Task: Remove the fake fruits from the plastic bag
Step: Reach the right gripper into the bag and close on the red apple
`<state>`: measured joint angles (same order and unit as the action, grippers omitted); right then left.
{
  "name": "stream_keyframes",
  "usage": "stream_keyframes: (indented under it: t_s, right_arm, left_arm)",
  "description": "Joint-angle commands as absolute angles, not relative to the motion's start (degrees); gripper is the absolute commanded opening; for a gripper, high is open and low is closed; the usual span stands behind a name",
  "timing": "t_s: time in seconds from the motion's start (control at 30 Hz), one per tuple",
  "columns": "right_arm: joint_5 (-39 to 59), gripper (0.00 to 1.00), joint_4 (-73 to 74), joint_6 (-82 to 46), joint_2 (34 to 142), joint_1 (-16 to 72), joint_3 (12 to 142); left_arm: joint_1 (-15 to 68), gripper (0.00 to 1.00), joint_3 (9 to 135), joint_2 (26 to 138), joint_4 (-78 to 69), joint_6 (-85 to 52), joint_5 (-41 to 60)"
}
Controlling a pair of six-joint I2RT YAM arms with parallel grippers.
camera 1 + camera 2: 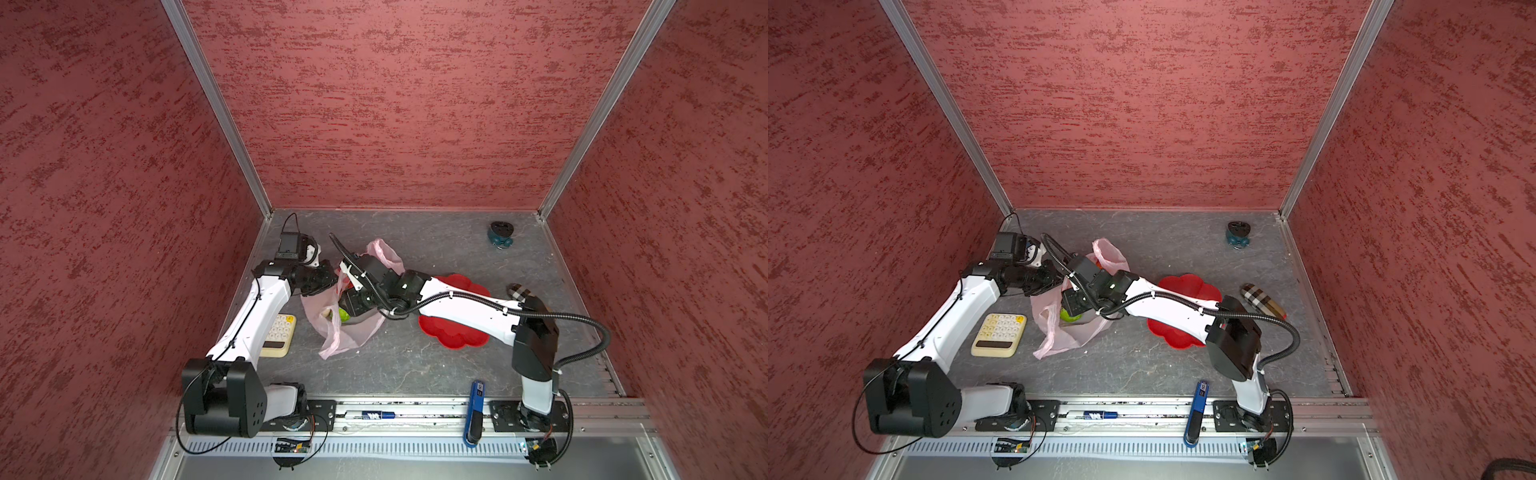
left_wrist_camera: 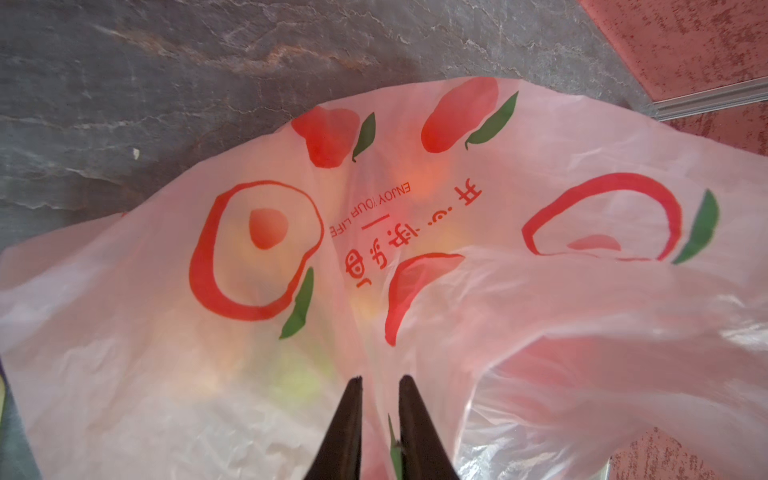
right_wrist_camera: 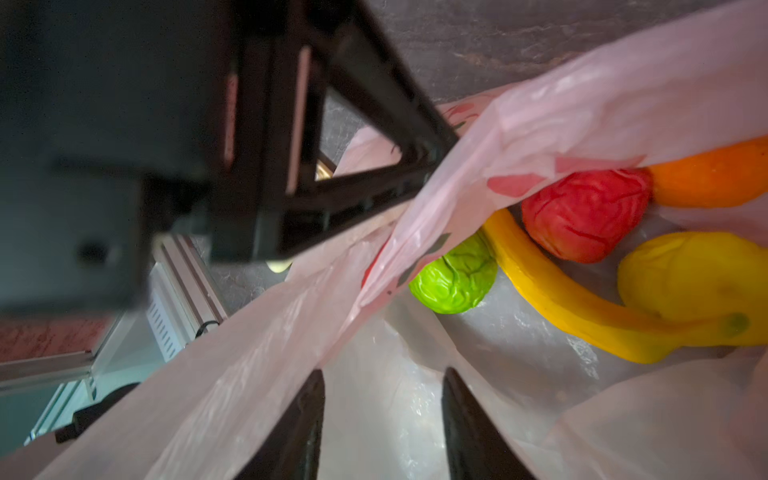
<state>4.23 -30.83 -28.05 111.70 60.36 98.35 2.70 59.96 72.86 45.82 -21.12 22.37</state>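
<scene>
The plastic bag (image 1: 353, 334) (image 1: 1077, 334) lies left of the middle of the grey floor, pale pink with red prints. My left gripper (image 2: 380, 378) is shut on a fold of the bag's (image 2: 540, 291) film at its left rim and holds the mouth up. My right gripper (image 3: 382, 372) stands open inside the mouth, with only film behind its fingers. Past its tips in the bag (image 3: 582, 104) lie the fake fruits: a bumpy green one (image 3: 457, 278), a banana (image 3: 561, 299), a bumpy red one (image 3: 586, 216), an orange one (image 3: 715, 174) and a yellow one (image 3: 698, 274). The green one (image 1: 343, 315) (image 1: 1068, 316) shows in both top views.
A red flower-shaped dish (image 1: 453, 332) sits right of the bag under the right arm. A beige calculator (image 1: 282, 332) lies to the bag's left. A plaid object (image 1: 519, 291) and a small dark-teal object (image 1: 500, 235) are at the right. A blue tool (image 1: 476, 411) rests on the front rail.
</scene>
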Motion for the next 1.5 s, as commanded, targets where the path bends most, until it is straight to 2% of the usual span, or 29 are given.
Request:
stream_keyframes:
  t_s: [0.0, 0.17, 0.53, 0.73, 1.0, 1.1, 1.23, 1.27, 1.4, 1.47]
  right_arm:
    - [-1.5, 0.52, -34.6, -29.0, 114.7, 59.6, 100.2]
    - [-4.3, 0.57, -35.7, -30.4, 116.7, 58.4, 100.9]
    - [-6.9, 0.82, -33.4, -31.6, 123.7, 55.5, 105.8]
    - [-6.9, 0.85, -31.0, -32.6, 128.0, 54.3, 109.2]
    - [-6.5, 0.84, -28.3, -34.4, 132.5, 53.0, 111.6]
    - [-7.0, 0.81, -27.8, -35.2, 133.7, 52.6, 111.7]
    - [-7.1, 0.71, -27.1, -35.7, 134.6, 52.2, 111.6]
    - [-7.2, 0.67, -26.9, -35.7, 134.6, 52.1, 111.5]
    - [-6.1, 0.41, -26.3, -35.0, 134.0, 52.0, 111.4]
    - [-5.2, 0.33, -25.8, -34.4, 132.6, 52.0, 110.7]
  left_arm:
    - [3.2, 0.19, 58.9, 69.4, 44.2, -21.8, 20.7]
    - [3.5, 0.19, 55.5, 65.2, 39.8, -24.0, 19.4]
    - [3.4, 0.19, 50.1, 61.9, 31.9, -26.9, 19.9]
    - [3.3, 0.19, 49.7, 61.0, 30.5, -26.6, 20.4]
    - [2.7, 0.19, 49.6, 62.0, 29.2, -26.4, 21.3]
    - [2.4, 0.19, 49.8, 62.6, 29.0, -26.0, 21.5]
    - [1.7, 0.19, 49.4, 62.8, 28.9, -25.7, 21.7]
    - [1.6, 0.19, 49.2, 62.8, 28.8, -25.7, 21.9]
    - [0.8, 0.19, 48.3, 63.0, 28.0, -25.6, 22.1]
    - [0.5, 0.19, 48.0, 63.5, 27.2, -25.6, 22.1]
